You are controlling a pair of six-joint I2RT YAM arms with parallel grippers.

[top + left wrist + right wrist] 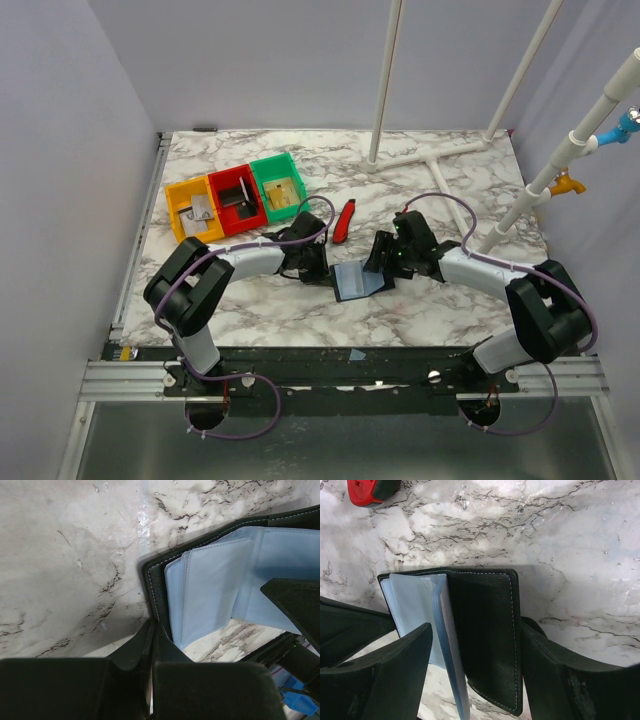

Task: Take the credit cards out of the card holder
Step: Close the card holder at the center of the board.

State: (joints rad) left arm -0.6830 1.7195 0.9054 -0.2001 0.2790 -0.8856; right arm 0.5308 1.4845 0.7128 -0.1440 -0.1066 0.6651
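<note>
Your left gripper (152,630) pinches one cover and your right gripper (476,628) is part open around the other of the card holder (352,280), spread open mid-table, its visible pockets showing no credit cards, so little seems left.

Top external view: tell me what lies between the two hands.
The open card holder sits between the left hand and the right hand, as the top external view shows.
</note>
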